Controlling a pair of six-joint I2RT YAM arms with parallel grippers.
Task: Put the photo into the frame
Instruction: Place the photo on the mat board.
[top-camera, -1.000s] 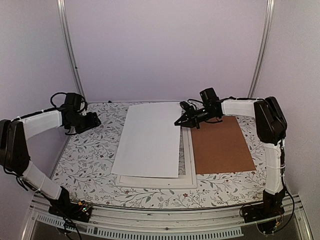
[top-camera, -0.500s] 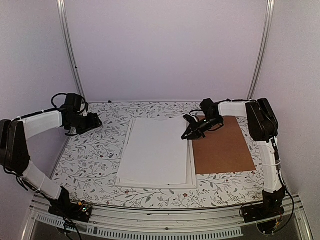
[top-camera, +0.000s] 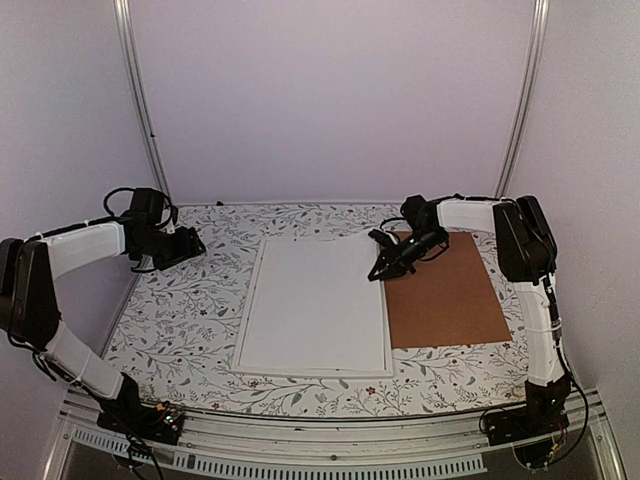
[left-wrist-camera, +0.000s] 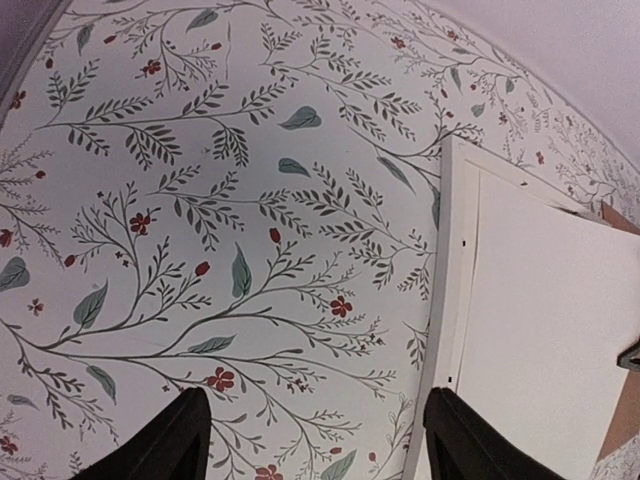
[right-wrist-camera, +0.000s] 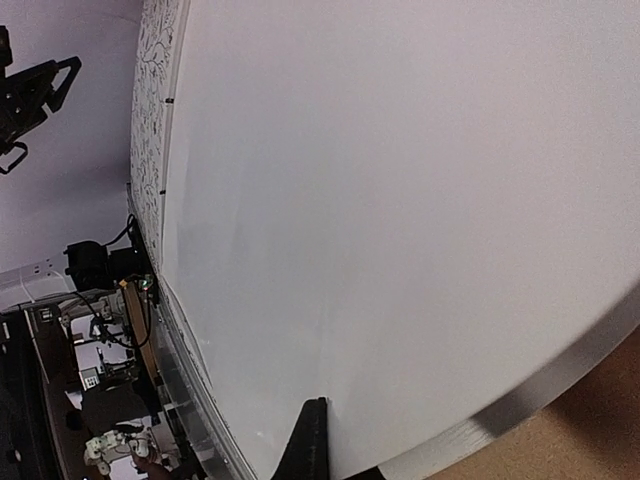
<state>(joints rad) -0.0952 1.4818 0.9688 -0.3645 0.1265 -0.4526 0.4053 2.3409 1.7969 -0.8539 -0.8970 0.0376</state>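
Seating step. Right gripper (top-camera: 384, 263) is pinched tight on the photo (top-camera: 315, 300) edge. The sheet spreads left of its jaws, back up, nearly flat in the frame (left-wrist-camera: 455, 260). Left gripper (top-camera: 188, 243) is spread and empty, frame to its right. Next, probably: let go, nudge square.

The leaf-patterned table (top-camera: 180, 310) carries the white frame (left-wrist-camera: 450, 300), with a brown backing panel (top-camera: 450, 295) just beside it

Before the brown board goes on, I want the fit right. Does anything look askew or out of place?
Slightly. The photo lies white side up in the frame, but its far edge runs off parallel to the frame's, with the right fingers shut on that corner. It may not be fully seated.
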